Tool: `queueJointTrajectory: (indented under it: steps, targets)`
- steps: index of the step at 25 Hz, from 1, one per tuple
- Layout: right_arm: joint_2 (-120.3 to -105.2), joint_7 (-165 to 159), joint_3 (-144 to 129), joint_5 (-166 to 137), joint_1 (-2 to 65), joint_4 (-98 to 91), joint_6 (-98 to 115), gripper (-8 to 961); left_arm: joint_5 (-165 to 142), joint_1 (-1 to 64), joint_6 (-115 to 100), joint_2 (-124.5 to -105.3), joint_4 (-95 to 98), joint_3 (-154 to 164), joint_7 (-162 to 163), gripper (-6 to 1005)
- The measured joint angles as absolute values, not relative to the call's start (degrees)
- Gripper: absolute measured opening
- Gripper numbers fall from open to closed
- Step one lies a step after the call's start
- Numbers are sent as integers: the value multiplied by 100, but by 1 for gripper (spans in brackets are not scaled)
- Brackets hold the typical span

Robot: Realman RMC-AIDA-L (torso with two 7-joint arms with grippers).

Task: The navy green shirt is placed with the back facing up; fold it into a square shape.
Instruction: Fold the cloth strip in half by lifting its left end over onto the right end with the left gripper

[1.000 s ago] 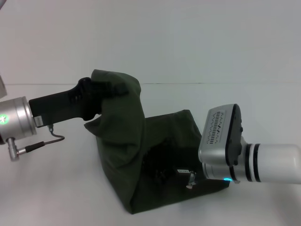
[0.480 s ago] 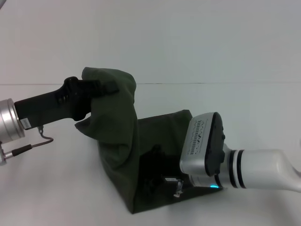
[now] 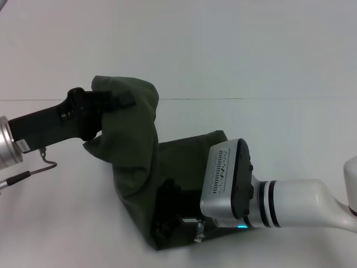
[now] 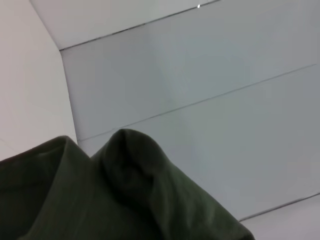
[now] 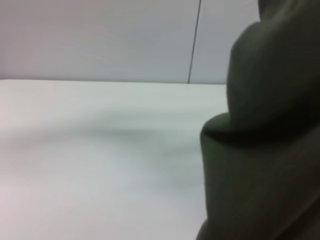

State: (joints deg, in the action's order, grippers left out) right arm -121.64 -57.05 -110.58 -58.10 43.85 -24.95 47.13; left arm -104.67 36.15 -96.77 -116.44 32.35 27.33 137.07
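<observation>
In the head view, the left gripper (image 3: 114, 101) is clamped on a raised bunch of the navy green shirt (image 3: 167, 184), and over the last second it has carried that bunch farther out toward the robot's left and slightly higher, so the cloth now hangs in a taller drape below and just beside the fingers. The right gripper (image 3: 167, 226) has slid leftward along the near edge and sits low on the white table (image 3: 268, 67), buried in dark folds beneath the drape; whether its fingers are apart or together cannot be told. The rest of the shirt lies flat behind the right wrist housing. In my judgement a fold is mid-carry and far from a square. The left wrist view shows only 2 rounded humps of green cloth close under that arm, against pale wall panels. The right wrist view shows a dark fold of shirt hard beside that arm, bare table beyond.
</observation>
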Motion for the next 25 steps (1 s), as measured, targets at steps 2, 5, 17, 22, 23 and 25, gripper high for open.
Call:
queueJointTrajectory:
  steps: [2, 5, 17, 22, 23, 25]
  targets:
    - [-12163, -5704, -11078, -5806, 4384, -2546, 4739, -1, -10402, 3572, -9702, -11623, 3235, 2733, 13706, 110]
    - [-12163, -5704, -11125, -5805, 4371, -2674, 4776, -1, -10308, 3511, -9749, -11592, 3235, 2733, 13704, 109]
    - [-12164, -5705, -11169, -5796, 4350, -2860, 4929, 0, -10179, 3455, -9814, -11512, 3235, 2747, 13646, 110]
    - [-12154, -5703, -11133, -5751, 4152, -2842, 4729, 0, -10216, 3484, -9755, -11553, 3216, 2801, 13599, 110]
    - [-12139, -5699, -11119, -5702, 4086, -2850, 4684, 0, -10218, 3489, -9728, -11557, 3189, 2815, 13582, 110]
    - [-12110, -5638, -11081, -5530, 3957, -2859, 4651, 0, -10223, 3501, -9662, -11562, 3109, 2866, 13550, 109]
